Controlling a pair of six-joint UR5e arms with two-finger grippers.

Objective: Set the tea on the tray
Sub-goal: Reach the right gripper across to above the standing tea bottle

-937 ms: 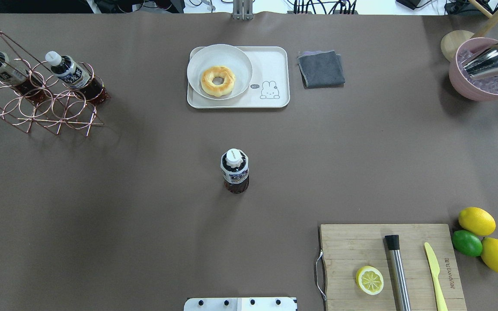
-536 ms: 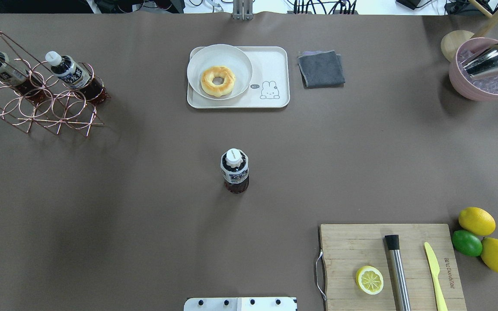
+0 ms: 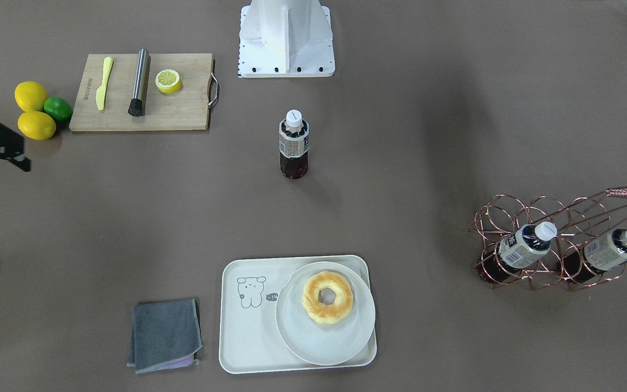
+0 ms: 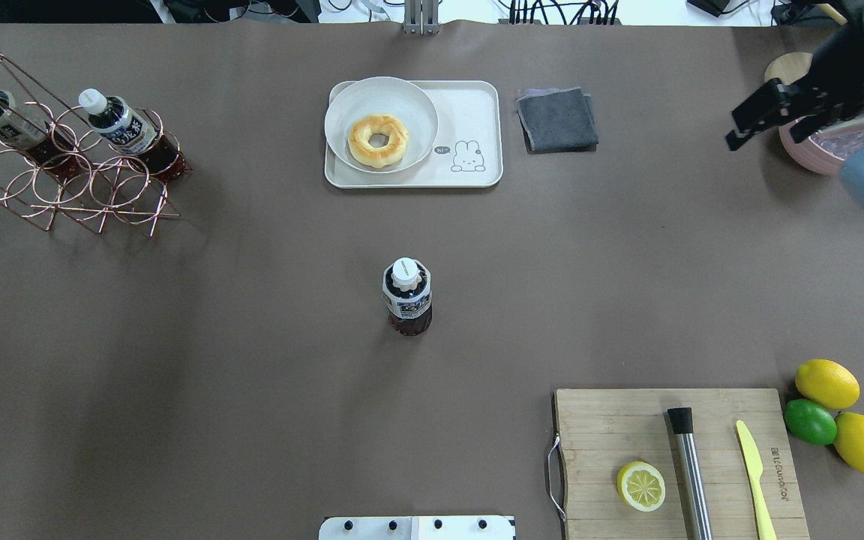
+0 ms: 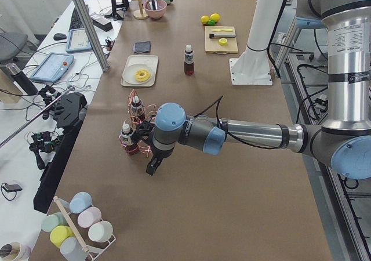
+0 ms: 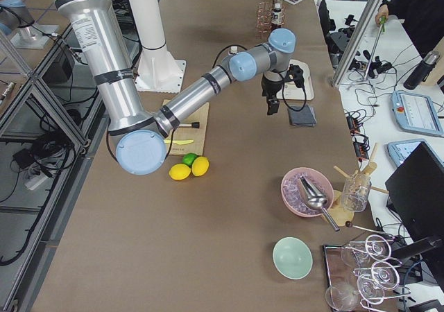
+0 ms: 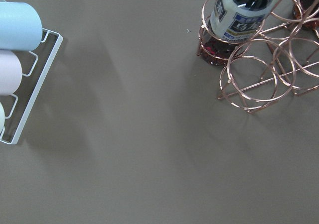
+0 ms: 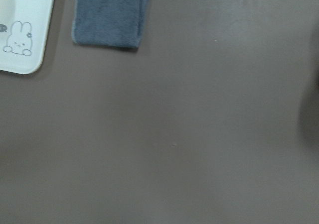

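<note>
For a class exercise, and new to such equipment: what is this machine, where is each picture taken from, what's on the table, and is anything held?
This is a two-armed robot at a table. Two pictures look down, one from behind it, one facing it; two look along the table from its ends; two come from wrist cameras. The tea bottle stands upright mid-table, apart from the tray, which carries a plate with a doughnut. Elsewhere: a wire rack holding two bottles, a grey cloth, a cutting board. The right gripper is open and empty; the left gripper, near the rack, cannot be judged.
</note>
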